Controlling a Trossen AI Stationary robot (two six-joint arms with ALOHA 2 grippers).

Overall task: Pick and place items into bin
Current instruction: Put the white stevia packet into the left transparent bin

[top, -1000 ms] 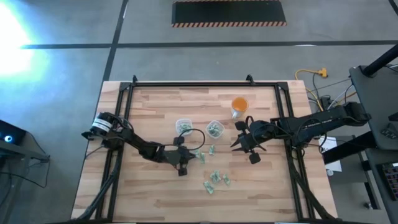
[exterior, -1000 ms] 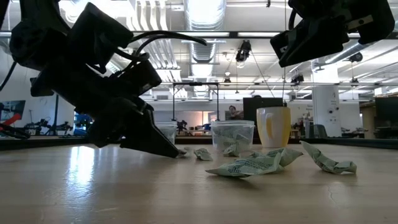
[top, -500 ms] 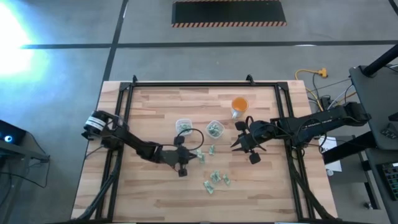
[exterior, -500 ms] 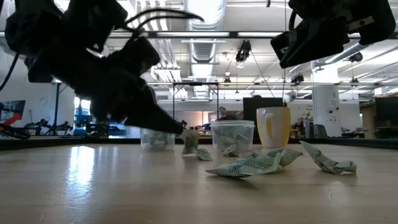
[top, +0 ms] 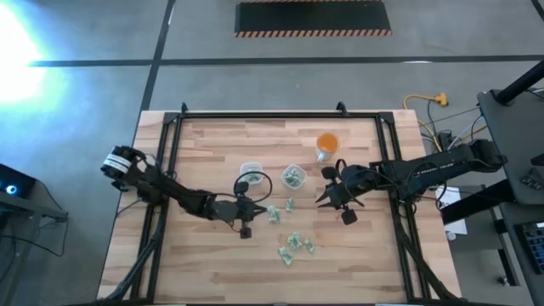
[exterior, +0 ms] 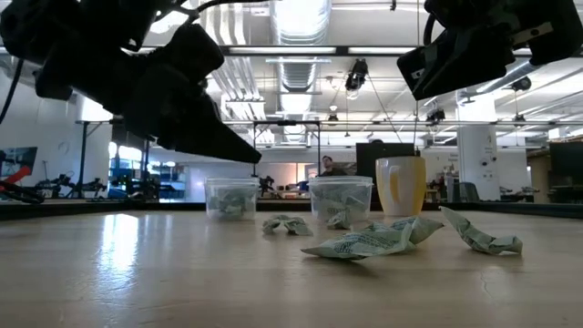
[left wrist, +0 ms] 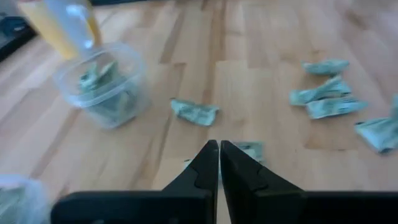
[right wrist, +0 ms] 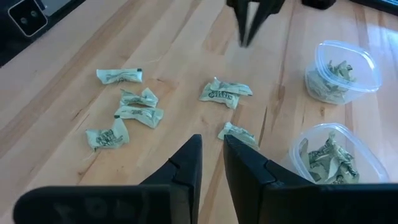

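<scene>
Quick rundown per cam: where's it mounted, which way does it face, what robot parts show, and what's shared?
High: overhead, straight down on the table; both arms, left gripper, right gripper.
Low: table height, level toward the room; both arms from below.
Left wrist: past shut jaws at wrappers and a clear cup.
Right wrist: past its own jaws at wrappers; left gripper beyond.
Shared: two clear cups and the orange cup in high and low.

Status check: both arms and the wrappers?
Left gripper shut, empty, raised off table. Right gripper slightly open, empty, hovering. Loose wrappers on table beside two part-filled clear cups. Nothing blocking.
</scene>
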